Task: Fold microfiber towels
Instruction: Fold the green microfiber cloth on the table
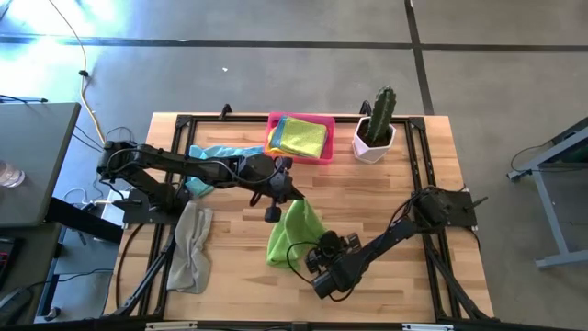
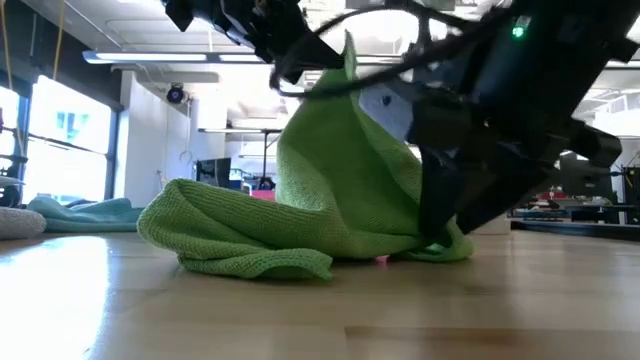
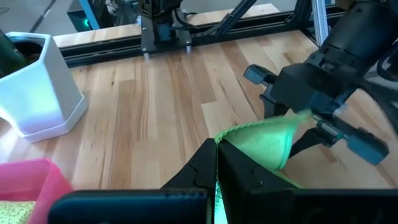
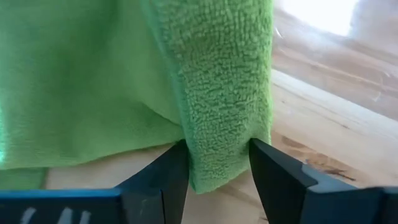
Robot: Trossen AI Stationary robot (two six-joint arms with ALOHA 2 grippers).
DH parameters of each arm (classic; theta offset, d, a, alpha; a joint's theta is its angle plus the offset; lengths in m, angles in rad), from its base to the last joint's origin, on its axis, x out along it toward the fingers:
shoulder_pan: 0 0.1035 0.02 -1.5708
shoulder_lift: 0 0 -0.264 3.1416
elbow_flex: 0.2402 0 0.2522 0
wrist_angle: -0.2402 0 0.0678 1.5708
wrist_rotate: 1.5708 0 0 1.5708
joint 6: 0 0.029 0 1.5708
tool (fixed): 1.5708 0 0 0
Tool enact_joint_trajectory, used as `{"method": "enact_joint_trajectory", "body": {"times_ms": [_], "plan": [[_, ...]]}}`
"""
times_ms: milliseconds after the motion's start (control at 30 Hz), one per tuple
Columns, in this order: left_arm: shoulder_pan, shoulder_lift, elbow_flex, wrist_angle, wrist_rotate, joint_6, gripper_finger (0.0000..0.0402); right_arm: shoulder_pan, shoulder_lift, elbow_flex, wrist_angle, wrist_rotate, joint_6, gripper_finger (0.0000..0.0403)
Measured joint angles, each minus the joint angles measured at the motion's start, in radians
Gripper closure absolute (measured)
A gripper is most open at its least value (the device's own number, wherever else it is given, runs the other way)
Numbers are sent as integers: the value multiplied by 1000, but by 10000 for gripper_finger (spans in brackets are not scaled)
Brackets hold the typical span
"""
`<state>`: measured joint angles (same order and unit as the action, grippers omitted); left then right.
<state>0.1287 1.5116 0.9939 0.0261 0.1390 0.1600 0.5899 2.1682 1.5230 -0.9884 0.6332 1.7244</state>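
Observation:
A lime green towel (image 1: 294,230) stands tented up at the table's middle. Its peak (image 2: 347,50) is raised and its lower folds (image 2: 240,240) lie on the wood. My left gripper (image 1: 285,198) reaches in from the left and is shut on that peak. My right gripper (image 4: 217,162) comes from the right, slanting down at the towel's near right side. It is open, with a hanging fold (image 4: 224,93) between its two fingers. Folded towels (image 1: 299,136) lie in the pink tray (image 1: 276,118). My left gripper pinches the green towel's raised top edge (image 3: 231,132) between its two shut fingers, slanting down from the table's left. The towel hangs below the fingers like a tent, with its lower part on the table. My right gripper has the fold between its fingers; whether they touch it I cannot tell.
A cactus in a white pot (image 1: 374,129) stands at the back right beside the tray. A light blue towel (image 1: 216,154) lies crumpled under my left arm. A grey towel (image 1: 191,246) lies at the near left. Bare wood shows at the right and near the front edge.

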Motion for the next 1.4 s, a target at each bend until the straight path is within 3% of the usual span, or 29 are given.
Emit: {"method": "enact_joint_trajectory", "body": {"times_ms": [300, 633, 933, 1133, 1400], "plan": [[4, -9, 0, -2, 1, 0, 401, -1, 23, 0, -66, -36, 30, 257], [3, -73, 0, -52, 60, -26, 401, 8, 27, 0, -183, -14, -10, 396], [-13, -105, 0, -179, 70, -98, 401, 36, -29, 0, -286, 36, -37, 401], [-35, -104, 25, -189, 85, -150, 401, 46, -121, 0, -334, 48, -170, 402], [-52, -105, 182, -304, 86, -118, 401, 46, -291, 0, -354, 43, -421, 402]]}}
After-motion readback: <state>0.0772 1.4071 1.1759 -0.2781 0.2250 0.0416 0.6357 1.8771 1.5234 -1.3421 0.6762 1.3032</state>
